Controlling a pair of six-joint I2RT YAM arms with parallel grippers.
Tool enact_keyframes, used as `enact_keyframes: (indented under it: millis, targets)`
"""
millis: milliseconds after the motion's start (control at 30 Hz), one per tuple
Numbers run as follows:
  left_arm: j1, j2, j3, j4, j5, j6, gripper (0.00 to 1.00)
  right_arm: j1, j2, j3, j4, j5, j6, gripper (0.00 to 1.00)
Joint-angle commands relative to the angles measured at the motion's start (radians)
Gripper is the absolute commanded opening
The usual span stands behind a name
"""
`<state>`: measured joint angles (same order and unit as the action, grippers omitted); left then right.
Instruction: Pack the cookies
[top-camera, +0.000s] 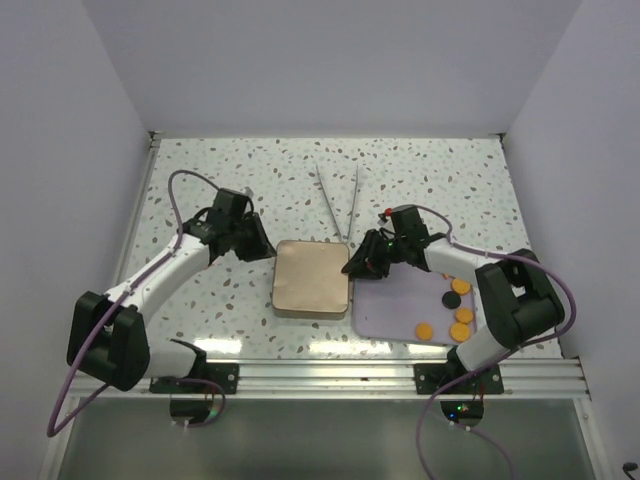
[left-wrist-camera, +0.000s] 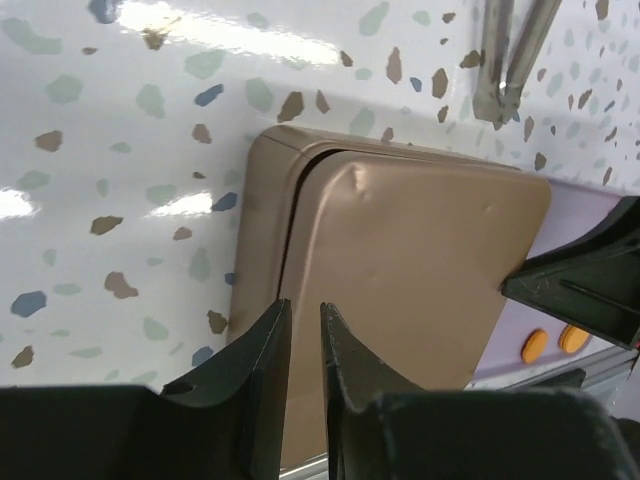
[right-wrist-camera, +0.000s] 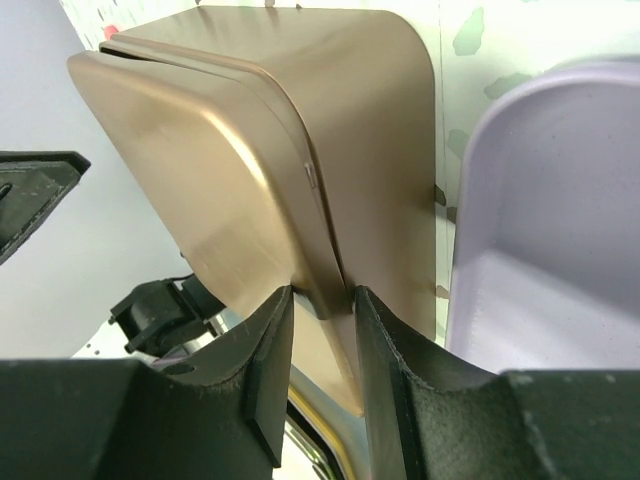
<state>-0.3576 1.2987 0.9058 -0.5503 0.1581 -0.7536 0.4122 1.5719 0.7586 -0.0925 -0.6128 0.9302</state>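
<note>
A few orange cookies (top-camera: 462, 323) and a black one (top-camera: 451, 298) lie on a lavender tray (top-camera: 385, 315); two orange cookies (left-wrist-camera: 553, 343) show in the left wrist view. A tan tin box (top-camera: 311, 279) sits left of the tray. My right gripper (top-camera: 358, 262) is partly open at the right rim of the box's lid (right-wrist-camera: 250, 150), which sits slightly askew on the base. My left gripper (top-camera: 266, 248) hangs over the box's left edge (left-wrist-camera: 262, 240) with its jaws almost together and nothing seen between them.
Metal tongs (top-camera: 340, 205) lie on the speckled table behind the box, also in the left wrist view (left-wrist-camera: 510, 50). The tray's wall (right-wrist-camera: 500, 140) stands right beside the box. White walls enclose the table on three sides.
</note>
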Motion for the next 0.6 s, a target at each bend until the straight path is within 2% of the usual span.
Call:
enact_keyframes:
  millis: [0,200,433,567]
  targets:
    - [-0.035,0.040,0.077,0.089,0.061,0.045,0.23,-0.001,0.027,0.042,-0.001,0.039,0.009,0.34]
    - [-0.049,0.109,0.074,0.125,0.074,0.056,0.23,0.000,0.048,0.056,0.010,0.038,0.022,0.34]
    - [-0.049,0.275,0.090,0.102,0.003,0.077,0.21,0.000,0.060,0.065,0.013,0.041,0.029,0.35]
    - [-0.035,0.310,0.134,0.084,-0.043,0.074,0.21,0.000,0.059,0.067,0.013,0.045,0.032,0.40]
